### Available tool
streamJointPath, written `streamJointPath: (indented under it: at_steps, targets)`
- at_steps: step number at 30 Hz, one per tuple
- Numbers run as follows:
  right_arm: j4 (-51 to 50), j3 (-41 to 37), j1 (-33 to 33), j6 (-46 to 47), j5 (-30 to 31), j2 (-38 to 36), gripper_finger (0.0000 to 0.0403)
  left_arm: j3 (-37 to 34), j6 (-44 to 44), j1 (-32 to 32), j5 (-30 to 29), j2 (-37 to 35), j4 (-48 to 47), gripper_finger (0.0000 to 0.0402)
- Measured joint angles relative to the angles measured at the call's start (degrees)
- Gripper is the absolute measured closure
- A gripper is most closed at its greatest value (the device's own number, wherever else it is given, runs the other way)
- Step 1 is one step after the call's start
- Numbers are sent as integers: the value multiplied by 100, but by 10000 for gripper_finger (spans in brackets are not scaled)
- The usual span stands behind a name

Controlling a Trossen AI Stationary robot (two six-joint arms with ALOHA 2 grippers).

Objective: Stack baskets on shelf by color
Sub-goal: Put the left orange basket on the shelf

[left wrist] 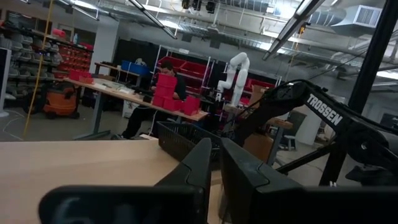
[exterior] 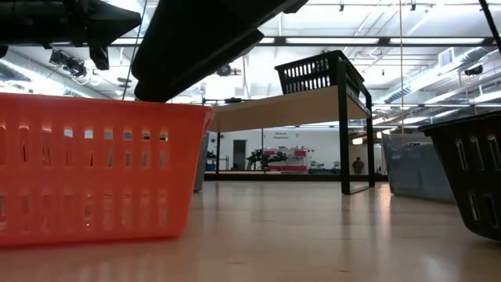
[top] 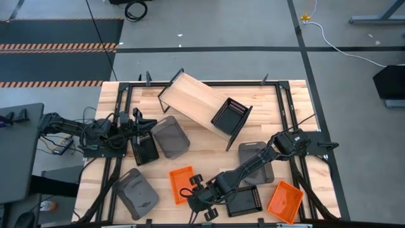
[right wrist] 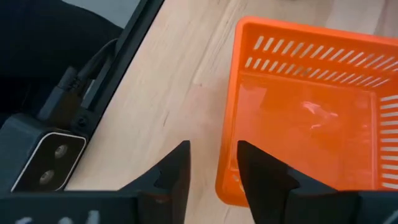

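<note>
Lining up right claw [right wrist: 213, 163], slightly open, empty, over orange basket [right wrist: 311, 118] rim; I'd straddle wall squarely before closing.

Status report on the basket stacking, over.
Right pincer open at orange basket rim. Left pincer over black basket. One black basket on shelf.

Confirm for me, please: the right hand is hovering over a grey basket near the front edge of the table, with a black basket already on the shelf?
Not quite: the basket under the right hand is orange, not grey, as the right wrist view shows. The rest holds: it sits near the table's front edge, and a black basket is on the shelf.
</note>
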Motion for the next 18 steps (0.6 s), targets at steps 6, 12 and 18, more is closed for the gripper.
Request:
streamJointPath:
  at_steps: [6,12,18]
  targets:
    - [312,-215,-26,246,0,-7,205,0,7,0,0,0,0,363]
    - [568,-540,-31,217,73,-2,201,0,11,0,0,0,2,361]
    - [596,-546,-33,203,203,-2,237,0,14,0,0,0,2,362]
